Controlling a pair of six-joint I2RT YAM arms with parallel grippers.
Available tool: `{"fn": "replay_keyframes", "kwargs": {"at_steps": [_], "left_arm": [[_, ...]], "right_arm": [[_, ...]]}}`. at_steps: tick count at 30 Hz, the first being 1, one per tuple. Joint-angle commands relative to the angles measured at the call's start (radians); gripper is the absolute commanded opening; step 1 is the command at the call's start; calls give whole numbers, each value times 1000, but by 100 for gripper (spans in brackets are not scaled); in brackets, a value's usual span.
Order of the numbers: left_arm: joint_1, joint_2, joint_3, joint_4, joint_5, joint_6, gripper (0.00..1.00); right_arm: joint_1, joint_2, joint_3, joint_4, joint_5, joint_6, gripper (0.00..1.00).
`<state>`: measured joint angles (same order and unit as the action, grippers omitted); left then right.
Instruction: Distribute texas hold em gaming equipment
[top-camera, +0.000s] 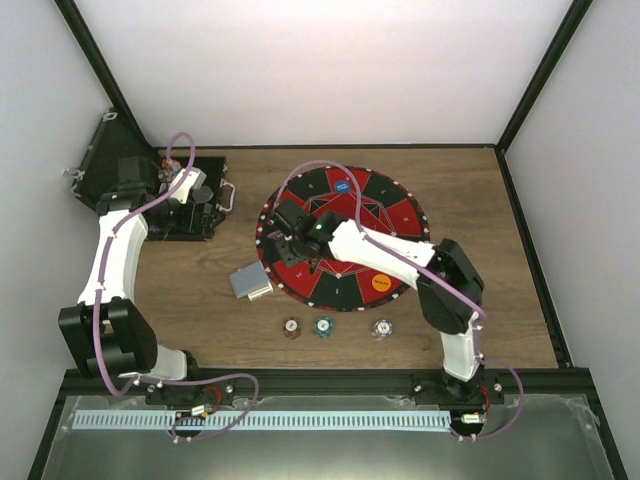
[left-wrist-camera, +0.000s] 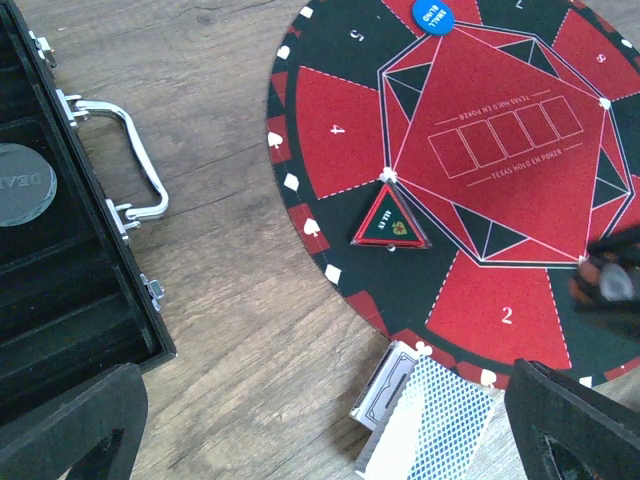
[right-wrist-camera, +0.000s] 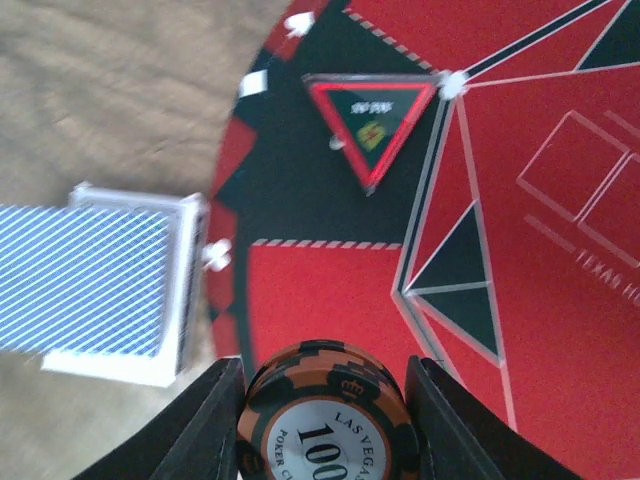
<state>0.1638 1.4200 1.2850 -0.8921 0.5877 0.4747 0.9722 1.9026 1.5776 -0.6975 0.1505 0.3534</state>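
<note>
Worktop (top-camera: 500, 200): brown wood carrying a round red-and-black mat (top-camera: 400, 215).
Right tool (right-wrist-camera: 325, 405): clenched on a brown 100 chip (right-wrist-camera: 325, 425) over the mat, chip's lower edge cut off.
Left tool (left-wrist-camera: 320, 440): released wide above the black case (left-wrist-camera: 60, 260), partly hiding it.
Cards: boxed deck (left-wrist-camera: 430, 425) just beside the mat's rim.
Loose row: brown chip (top-camera: 291, 327), teal chip (top-camera: 323, 326), white chip (top-camera: 382, 327) on wood.
On mat: blue button (top-camera: 342, 185), orange button (top-camera: 380, 281).

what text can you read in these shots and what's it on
"SMALL BLIND": blue disc button
"TEXAS HOLD EM POKER", twice: round mat centre
"2", "4", "5": mat segments
"ALL IN": triangular marker
"LAS VEGAS", "100", "POKER CL" cut off: held brown chip, right pincer
"DEA" cut off: grey disc in black case
Too small: orange disc button, loose brown chip, teal chip, white chip
</note>
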Motion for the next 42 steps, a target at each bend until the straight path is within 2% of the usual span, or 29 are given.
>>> {"fn": "replay_keyframes", "kwargs": {"at_steps": [1,20,30,32,33,35,37,42], "left_arm": [[4,-23,20,11,8,-7,100],[4,-12,27,24,10,-16,100],[5,-4,26,25,14,-21,100],[4,-6,24,24,15,-21,100],[5,-6,24,23,17,-22,100],[5,-5,23,24,16,-21,100],[5,-6,23,21,18,-20,100],[5,-6,23,16,21,-18,100]], "right_arm": [[-61,105,74,23,-1,-76,11],[-144,384,225,59,-42,-143,8],[-146,404,245,53,-51,-133,9],[-149,391,226,58,-52,-134,13],[-150,384,217,62,-52,-132,19],[-151,373,208,61,-52,-134,38],[-152,363,217,49,-46,-139,51],[-149,277,217,20,-23,-124,68]]}}
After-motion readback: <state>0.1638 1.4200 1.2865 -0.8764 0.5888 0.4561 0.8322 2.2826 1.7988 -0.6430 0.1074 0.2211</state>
